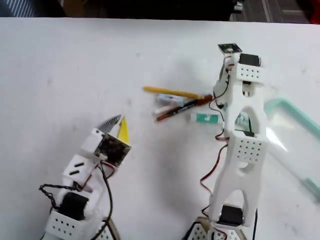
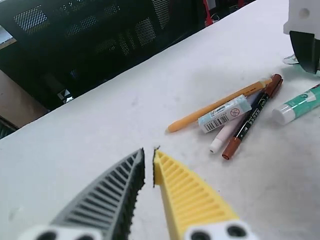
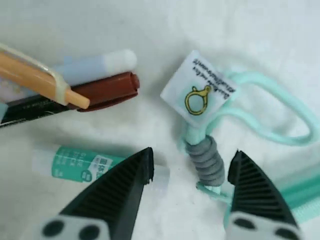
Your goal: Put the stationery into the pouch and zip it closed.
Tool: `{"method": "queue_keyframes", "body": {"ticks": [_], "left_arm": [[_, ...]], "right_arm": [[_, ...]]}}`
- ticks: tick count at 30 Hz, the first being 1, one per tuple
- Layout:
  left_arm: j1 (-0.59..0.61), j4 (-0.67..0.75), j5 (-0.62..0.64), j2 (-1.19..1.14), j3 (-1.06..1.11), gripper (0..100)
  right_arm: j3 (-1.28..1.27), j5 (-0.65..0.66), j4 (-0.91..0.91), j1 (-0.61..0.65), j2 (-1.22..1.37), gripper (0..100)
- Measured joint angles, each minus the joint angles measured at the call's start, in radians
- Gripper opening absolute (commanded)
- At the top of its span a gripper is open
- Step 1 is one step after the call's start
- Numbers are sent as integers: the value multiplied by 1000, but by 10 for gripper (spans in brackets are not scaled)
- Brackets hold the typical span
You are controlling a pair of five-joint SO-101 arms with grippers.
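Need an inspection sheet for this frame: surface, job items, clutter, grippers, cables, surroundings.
Surface: white table, faint scuffs.
Job's things: orange pen, pale pen, brown marker lying bunched mid-table; glue stick beside them. None is in the pouch, which lies by the right arm; its zip pull carries a white tag.
Clutter: nothing seen.
Grippers: left gripper shut, empty, short of the pens; right gripper open, straddling the zip pull.
Cables: red and black wires along the right arm; black cable at the left arm.
Surroundings: dark mesh furniture beyond the table.
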State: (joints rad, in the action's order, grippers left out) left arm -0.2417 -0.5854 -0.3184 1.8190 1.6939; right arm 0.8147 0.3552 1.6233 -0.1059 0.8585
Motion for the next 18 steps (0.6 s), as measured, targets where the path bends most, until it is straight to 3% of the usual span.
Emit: {"method": "queue_keyframes", "body": {"ticks": [5,11,14,18], "left_arm": [[0,0,0,0,0,64],[0,0,0,0,0,64],[0,0,0,0,0,64],[0,0,0,0,0,64]], "right_arm": [[3,0,-34,2,71,231],[21,0,-41,-2,75,7],[61,2,-37,-2,77,43],[124,2,-23,-23,77,16]]}}
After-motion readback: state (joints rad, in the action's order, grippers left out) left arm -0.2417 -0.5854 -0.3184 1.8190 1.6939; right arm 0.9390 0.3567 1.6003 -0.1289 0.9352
